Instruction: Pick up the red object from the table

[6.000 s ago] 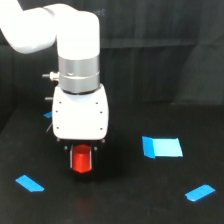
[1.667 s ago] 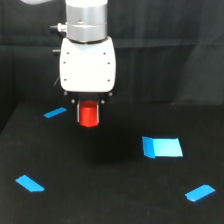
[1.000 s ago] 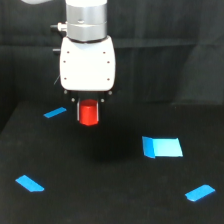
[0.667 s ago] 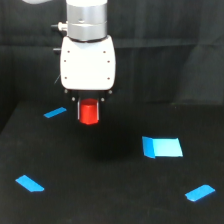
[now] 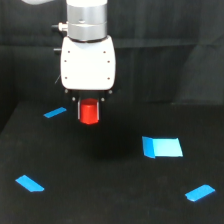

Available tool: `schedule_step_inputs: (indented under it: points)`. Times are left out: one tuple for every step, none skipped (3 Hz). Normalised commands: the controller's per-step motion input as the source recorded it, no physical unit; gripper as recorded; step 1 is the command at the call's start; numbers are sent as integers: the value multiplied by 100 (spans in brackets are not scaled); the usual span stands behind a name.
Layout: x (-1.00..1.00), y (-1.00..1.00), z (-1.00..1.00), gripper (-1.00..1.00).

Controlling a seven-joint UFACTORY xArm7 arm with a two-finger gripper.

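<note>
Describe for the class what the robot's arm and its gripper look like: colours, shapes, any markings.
The arm ends in a silver-grey cylindrical wrist ring above a white, rounded boxy gripper body dotted with small dark screws. Short dark jaws poke out beneath. A small fitting protrudes at the wrist; no lettering is legible.

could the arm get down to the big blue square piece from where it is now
Probably yes, though not to grasp it. Nothing stands between the pincer and the big blue piece, which lies flat in the open on the table. But the pincer is shut on the red object.
</note>
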Motion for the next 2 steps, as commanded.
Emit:
schedule_step_inputs:
  points:
    - [-3,-1,6,-100]
    - [7,5,7,-100]
